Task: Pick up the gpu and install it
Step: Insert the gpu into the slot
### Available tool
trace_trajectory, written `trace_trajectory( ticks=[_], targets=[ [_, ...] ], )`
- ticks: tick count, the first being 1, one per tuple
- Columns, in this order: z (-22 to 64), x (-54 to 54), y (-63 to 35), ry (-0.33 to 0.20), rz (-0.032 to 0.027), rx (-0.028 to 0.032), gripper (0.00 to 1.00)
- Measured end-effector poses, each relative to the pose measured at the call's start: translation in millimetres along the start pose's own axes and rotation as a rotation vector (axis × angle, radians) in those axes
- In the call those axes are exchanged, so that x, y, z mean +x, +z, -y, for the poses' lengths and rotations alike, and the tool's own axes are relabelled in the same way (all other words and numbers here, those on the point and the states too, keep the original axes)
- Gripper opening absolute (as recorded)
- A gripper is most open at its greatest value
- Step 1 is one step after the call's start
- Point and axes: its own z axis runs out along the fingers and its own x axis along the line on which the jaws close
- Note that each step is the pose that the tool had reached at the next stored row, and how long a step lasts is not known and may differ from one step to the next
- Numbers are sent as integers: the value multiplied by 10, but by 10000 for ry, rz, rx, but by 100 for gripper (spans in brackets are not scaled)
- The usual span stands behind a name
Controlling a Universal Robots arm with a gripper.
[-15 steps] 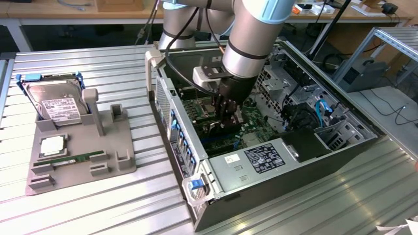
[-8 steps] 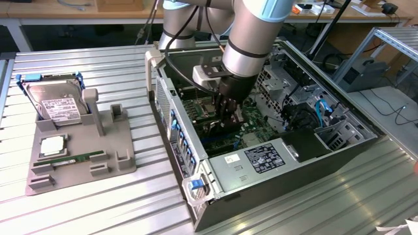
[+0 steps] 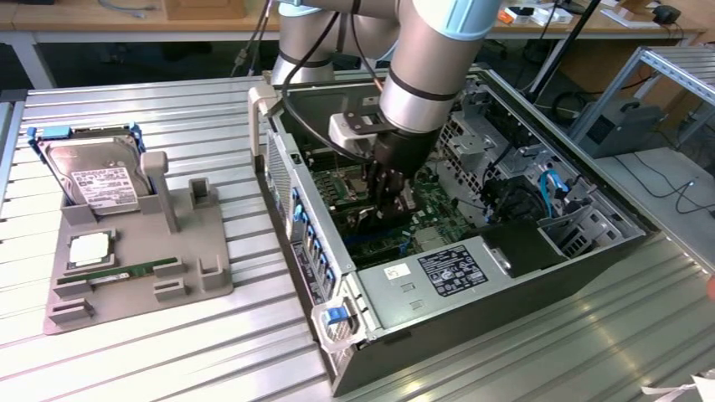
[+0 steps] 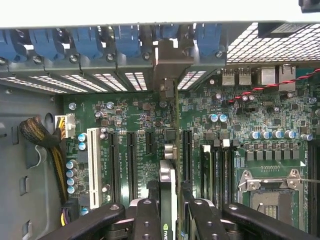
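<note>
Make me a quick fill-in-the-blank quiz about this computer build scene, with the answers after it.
1. The claw grips the ____ edge-on above the motherboard.
2. The arm reaches into the open computer ____.
3. On the grey tray, the hard drive stands ____.

Missing words: gpu; case; upright

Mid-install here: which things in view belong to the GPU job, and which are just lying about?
In the job:
gripper, shut on the thin black GPU card
green motherboard
open computer case

Lying about:
silver hard drive with white label
narrow green memory stick
grey holder tray
</note>
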Motion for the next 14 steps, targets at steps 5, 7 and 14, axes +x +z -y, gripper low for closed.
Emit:
trace_trajectory(
  ticks=[5,7,14],
  targets=[
    [-18,0,7,18,5,17,27],
    [-26,0,6,38,6,26,27],
    [-53,1,-8,49,3,55,27]
  ],
)
